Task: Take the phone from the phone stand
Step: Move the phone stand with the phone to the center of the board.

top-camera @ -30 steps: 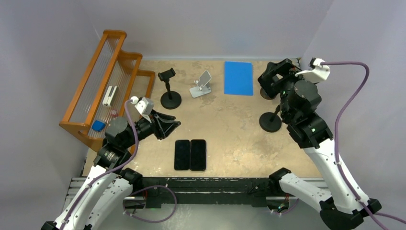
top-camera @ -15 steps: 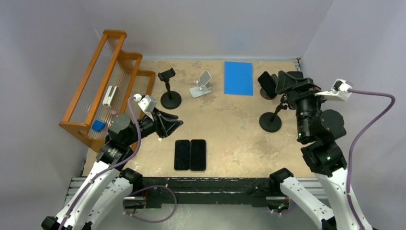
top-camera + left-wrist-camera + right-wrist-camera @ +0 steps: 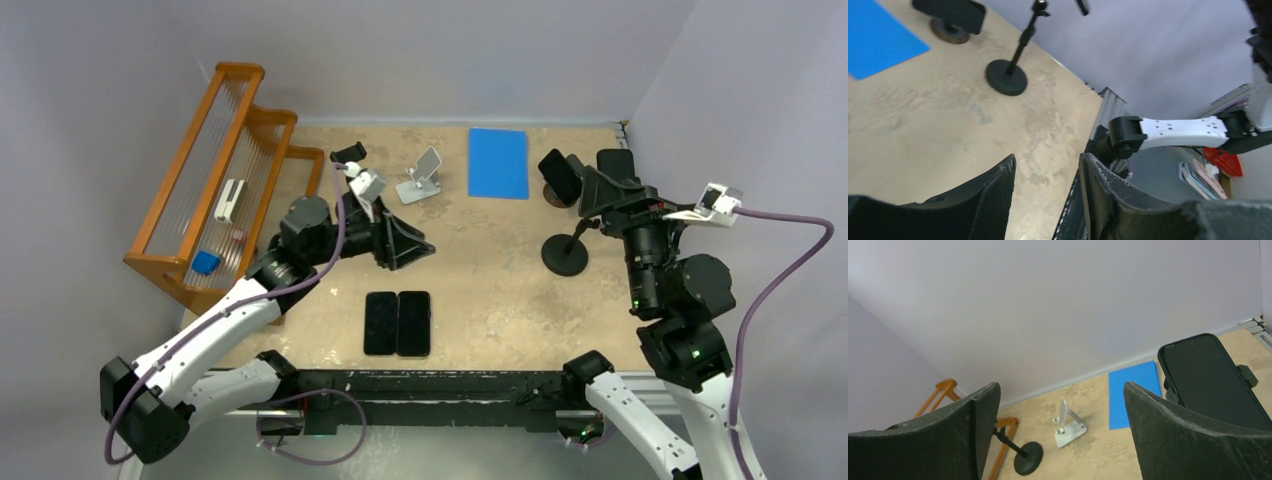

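While my right gripper (image 3: 1060, 390), left gripper (image 3: 1048, 160) gaped empty, black glass-faced phone (image 3: 1210, 377) right of blue rectangular mat (image 3: 1133, 392) seemed stiff, slippery; I favoured long edges.

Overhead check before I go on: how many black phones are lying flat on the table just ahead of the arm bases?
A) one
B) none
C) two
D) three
C: in the overhead view one black rectangular phone lies flat on the tan table, and a second black rectangular phone lies flat right beside it.
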`<state>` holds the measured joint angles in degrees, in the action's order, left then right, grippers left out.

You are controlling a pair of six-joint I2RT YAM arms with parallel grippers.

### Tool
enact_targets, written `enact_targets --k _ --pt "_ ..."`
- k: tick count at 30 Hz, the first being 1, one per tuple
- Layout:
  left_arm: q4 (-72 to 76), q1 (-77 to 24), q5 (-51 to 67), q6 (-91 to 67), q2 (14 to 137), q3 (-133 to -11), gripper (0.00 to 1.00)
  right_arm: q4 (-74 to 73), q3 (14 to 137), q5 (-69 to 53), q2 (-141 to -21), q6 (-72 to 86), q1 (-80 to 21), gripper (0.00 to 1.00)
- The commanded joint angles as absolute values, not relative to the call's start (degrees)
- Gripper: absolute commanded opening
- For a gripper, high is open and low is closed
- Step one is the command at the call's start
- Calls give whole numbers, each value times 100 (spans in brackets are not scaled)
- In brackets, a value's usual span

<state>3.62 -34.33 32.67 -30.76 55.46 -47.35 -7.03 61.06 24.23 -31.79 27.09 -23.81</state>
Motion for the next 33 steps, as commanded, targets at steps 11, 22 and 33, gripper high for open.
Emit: enact_targets --k 11,22,33 --pt "1943 -4385 2701 -3019 7464 -6575 71 -605 5740 2039 -2464 2534 -2364 94" --pt "3435 -4776 3494 -3634 9469 -7871 74 -737 5801 2040 -2216 2530 -2383 93" --pt "3701 -5376 3210 -3693 11369 -9491 74 -768 5836 2020 -2184 2678 -2418 93"
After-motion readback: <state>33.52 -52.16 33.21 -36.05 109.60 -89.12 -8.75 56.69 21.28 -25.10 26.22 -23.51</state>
